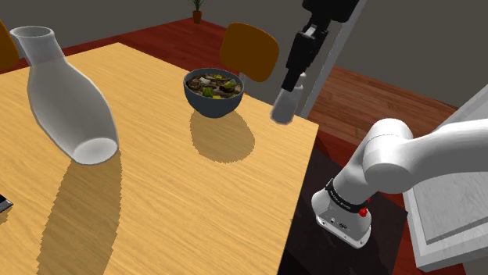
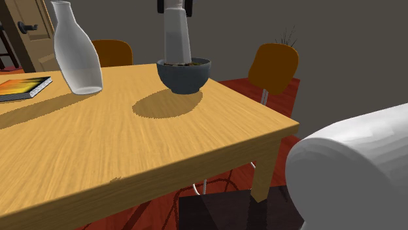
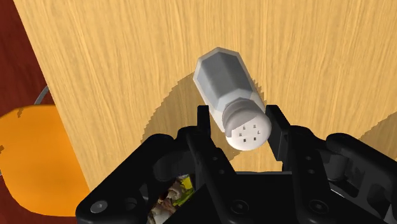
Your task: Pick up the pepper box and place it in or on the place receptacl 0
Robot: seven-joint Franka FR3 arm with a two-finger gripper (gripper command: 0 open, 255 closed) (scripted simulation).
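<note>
My black gripper (image 1: pixel 294 80) is shut on a pale grey pepper shaker (image 1: pixel 285 102) and holds it in the air by its holed cap. In the wrist view the fingers (image 3: pixel 203 125) clasp the cap from both sides, and the shaker's body (image 3: pixel 227 79) points away from the gripper (image 3: pixel 240 127) over the wooden table (image 3: pixel 127 63). A dark blue bowl of food (image 1: pixel 213 92) stands on the table close to the shaker. In the second exterior view the shaker (image 2: pixel 176 36) hangs just over the bowl (image 2: pixel 185 74), under the gripper (image 2: pixel 174 6).
A tall white carafe (image 1: pixel 66 98) (image 2: pixel 75 49) stands on the table well away from the bowl. A book (image 2: pixel 23 88) lies near it. Orange chairs (image 1: pixel 249 51) (image 2: pixel 274 65) stand at the table's edges. The arm's base (image 1: pixel 344 211) sits beside the table.
</note>
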